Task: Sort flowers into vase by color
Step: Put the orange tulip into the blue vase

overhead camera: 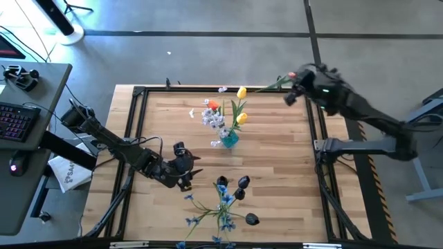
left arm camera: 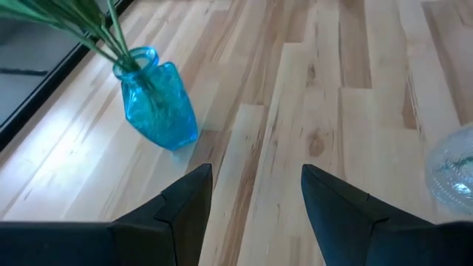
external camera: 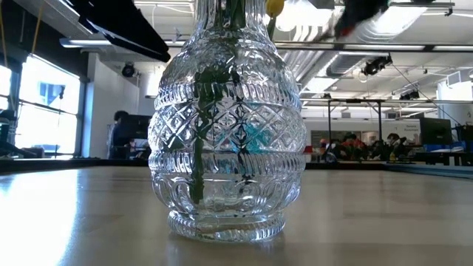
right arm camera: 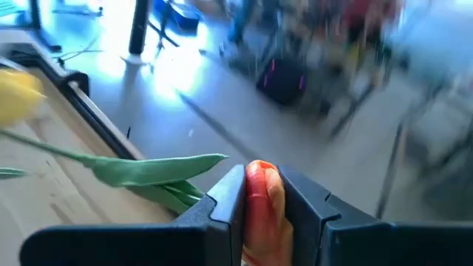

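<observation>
My right gripper (overhead camera: 289,88) is above the table's far right corner, shut on a flower. That flower's green stem (overhead camera: 266,86) runs out toward the table's left. A blue glass vase (overhead camera: 229,138) stands mid-table and holds a yellow tulip (overhead camera: 241,119), white sprays (overhead camera: 214,119) and an orange tulip (overhead camera: 213,106). A clear cut-glass vase (external camera: 225,133) with green stems inside fills the low view. Blue sprays (overhead camera: 220,207) and dark buds (overhead camera: 242,184) are near the table's near edge. My left gripper (overhead camera: 185,168) is open, low over the table, left of the dark buds. My right gripper pinches an orange rounded piece (right arm camera: 259,196) between its two fingers. Green leaves (right arm camera: 159,170) and the stem come out right beside the fingers. The flower is lifted clear of the table and lies roughly level, its stem pointing toward the table's left.
A black frame rail (overhead camera: 221,90) borders the wooden table. Bare wood lies between my left gripper (left arm camera: 255,196) and the blue vase (left arm camera: 157,107). The clear vase's rim (left arm camera: 452,174) shows at the edge of the left wrist view. A desk with a keyboard (overhead camera: 17,121) stands beyond the table's left edge.
</observation>
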Robot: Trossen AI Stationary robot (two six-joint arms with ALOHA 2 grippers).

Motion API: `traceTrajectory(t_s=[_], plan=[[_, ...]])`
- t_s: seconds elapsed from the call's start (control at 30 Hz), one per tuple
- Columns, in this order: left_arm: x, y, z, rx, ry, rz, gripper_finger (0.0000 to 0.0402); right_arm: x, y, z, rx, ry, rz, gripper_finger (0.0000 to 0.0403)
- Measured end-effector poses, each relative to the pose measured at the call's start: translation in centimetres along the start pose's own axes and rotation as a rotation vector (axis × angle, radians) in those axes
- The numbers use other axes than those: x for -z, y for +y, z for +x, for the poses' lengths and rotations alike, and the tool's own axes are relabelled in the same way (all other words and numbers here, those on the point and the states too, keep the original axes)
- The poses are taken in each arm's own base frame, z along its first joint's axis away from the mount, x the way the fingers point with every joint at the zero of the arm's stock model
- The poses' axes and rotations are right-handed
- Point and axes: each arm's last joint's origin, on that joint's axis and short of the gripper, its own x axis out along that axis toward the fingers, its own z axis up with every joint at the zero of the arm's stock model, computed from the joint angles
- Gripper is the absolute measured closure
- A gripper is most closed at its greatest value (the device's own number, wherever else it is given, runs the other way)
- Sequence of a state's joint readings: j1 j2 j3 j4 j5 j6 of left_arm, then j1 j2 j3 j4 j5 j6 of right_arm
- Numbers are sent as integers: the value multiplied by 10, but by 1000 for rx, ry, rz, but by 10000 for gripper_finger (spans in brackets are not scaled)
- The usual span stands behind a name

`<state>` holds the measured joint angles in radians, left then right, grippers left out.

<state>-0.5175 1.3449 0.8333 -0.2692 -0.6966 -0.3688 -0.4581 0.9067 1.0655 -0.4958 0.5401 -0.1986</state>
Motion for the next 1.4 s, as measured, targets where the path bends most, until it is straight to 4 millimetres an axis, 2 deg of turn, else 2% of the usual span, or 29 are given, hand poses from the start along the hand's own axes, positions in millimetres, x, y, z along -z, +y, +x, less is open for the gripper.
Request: traceTrajectory(t_s=[0.1, 0.2, 0.33, 0.47, 0.77, 1.03, 1.2, 1.4], plan=[[-1, 0, 0, 2, -5, 1, 204, -33, -3, -38, -20, -92, -192, 336], [-1, 0, 0, 2, -5, 1, 204, -56, 1, -64, -49, -165, -415, 336], [-1, 0, 0, 2, -5, 0, 204, -79, 15, -80, -43, -229, -740, 336], [-1, 0, 0, 2, -4, 0, 204, -101, 34, -87, -70, -305, -919, 336], [0, 0, 0, 6, -2, 1, 204, -144, 56, -108, -5, -363, -1052, 336], [0, 0, 0, 6, -2, 1, 204, -167, 79, -122, -82, -472, -1046, 336], [0, 0, 0, 6, -2, 1, 204, -164, 91, -112, -145, -453, -1004, 336], [0, 0, 0, 7, -2, 0, 204, -152, 102, -79, -181, -357, -982, 336]])
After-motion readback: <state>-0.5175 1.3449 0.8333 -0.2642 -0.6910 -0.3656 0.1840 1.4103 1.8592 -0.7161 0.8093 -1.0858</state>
